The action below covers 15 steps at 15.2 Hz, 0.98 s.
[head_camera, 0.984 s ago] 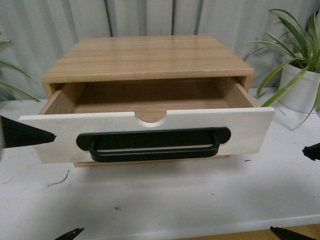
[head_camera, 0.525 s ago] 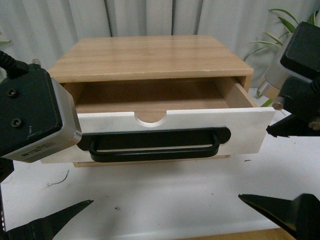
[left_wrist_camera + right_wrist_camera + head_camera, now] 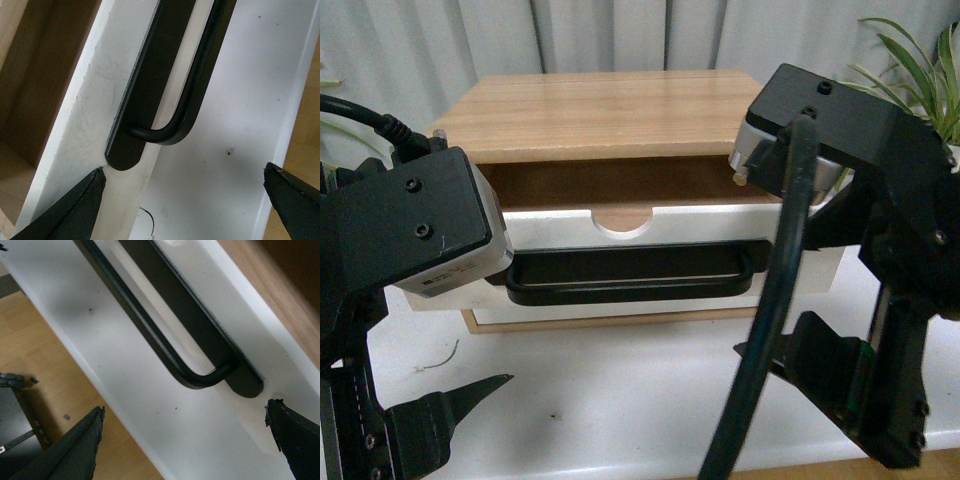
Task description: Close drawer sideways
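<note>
The drawer (image 3: 560,232) has a white front, a half-round notch (image 3: 622,217) and a long black bar handle (image 3: 630,278). It stands partly out of the light wood cabinet (image 3: 610,110). My left arm (image 3: 410,230) covers the drawer front's left end and my right arm (image 3: 860,180) covers its right end. My left gripper (image 3: 183,172) is open, with one finger over the end of the drawer front (image 3: 95,100) by the handle's end (image 3: 170,132). My right gripper (image 3: 185,407) is open, with one finger by the other end of the drawer front (image 3: 245,310) and handle (image 3: 200,377).
The cabinet stands on a white table (image 3: 620,400), whose front edge (image 3: 620,465) is near me. A potted plant (image 3: 920,70) stands at the back right and a grey curtain (image 3: 620,30) hangs behind. A small wire scrap (image 3: 440,360) lies on the table.
Both arms have moved in over the ends of the drawer front. The drawer now stands less far out of the cabinet.
</note>
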Motion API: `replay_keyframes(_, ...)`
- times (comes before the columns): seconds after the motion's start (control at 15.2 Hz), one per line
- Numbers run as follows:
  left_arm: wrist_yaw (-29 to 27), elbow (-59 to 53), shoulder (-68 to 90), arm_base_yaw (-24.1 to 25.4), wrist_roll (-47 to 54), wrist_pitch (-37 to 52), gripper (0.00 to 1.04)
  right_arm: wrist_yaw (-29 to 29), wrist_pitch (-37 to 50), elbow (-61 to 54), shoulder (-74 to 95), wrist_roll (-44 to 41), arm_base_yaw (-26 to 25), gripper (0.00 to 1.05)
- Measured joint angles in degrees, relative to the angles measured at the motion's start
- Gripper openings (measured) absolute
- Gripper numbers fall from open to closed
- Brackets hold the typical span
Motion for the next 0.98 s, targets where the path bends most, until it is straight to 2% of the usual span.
replay_keyframes(0.66, -5.57, 13.73, 15.34, 0.46, -0.35, 6.1, 0.98, 6.38, 6.43, 13.05, 14.99, 1.36, -2.25, 0.98)
replay_keyframes(0.98, -6.25, 13.81, 16.68, -0.24, -1.36, 7.74, 0.98, 8.31, 9.42, 13.18, 16.55, 5.01, -2.08, 0.98)
